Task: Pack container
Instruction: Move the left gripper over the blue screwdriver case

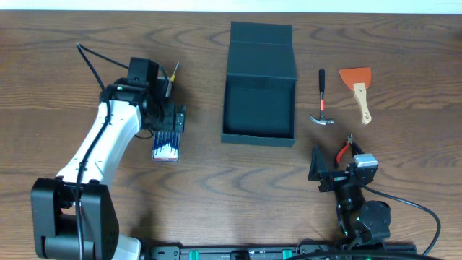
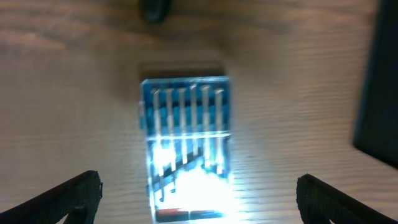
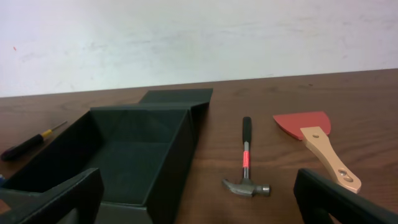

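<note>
The container (image 1: 258, 137) is a dark box that stands open in the middle of the table, with its flap lid laid back on the far side. Nothing shows inside it. My left gripper (image 1: 170, 120) hovers open over a small blue screwdriver-set case (image 1: 165, 142). In the left wrist view the case (image 2: 186, 124) lies between the two spread fingers (image 2: 68, 196) without touching either. My right gripper (image 1: 333, 173) is open near the front edge. It faces the container (image 3: 177, 162) and a hammer (image 3: 247, 171), and nothing lies between its fingertips (image 3: 339, 199).
Right of the container lie the hammer (image 1: 322, 101), a red scraper with a wooden handle (image 1: 359, 90) and red-handled pliers (image 1: 345, 149). A yellow-and-black screwdriver (image 1: 172, 78) lies behind the left gripper. The container's wall (image 2: 379, 93) stands just right of the case.
</note>
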You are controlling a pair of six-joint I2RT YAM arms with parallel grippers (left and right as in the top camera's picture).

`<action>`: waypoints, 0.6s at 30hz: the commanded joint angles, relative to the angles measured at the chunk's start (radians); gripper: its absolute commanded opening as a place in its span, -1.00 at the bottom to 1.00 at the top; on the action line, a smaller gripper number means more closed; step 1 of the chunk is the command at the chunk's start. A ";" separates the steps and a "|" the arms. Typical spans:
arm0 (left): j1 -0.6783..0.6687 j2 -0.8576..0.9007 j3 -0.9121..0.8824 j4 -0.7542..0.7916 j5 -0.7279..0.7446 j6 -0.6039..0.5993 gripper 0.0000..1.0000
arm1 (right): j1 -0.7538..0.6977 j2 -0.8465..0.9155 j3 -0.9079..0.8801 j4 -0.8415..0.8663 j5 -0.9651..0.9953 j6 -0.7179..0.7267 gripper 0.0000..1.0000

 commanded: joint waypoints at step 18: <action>-0.010 0.106 -0.135 0.120 -0.039 -0.077 0.97 | -0.008 -0.006 -0.003 -0.003 -0.004 -0.015 0.99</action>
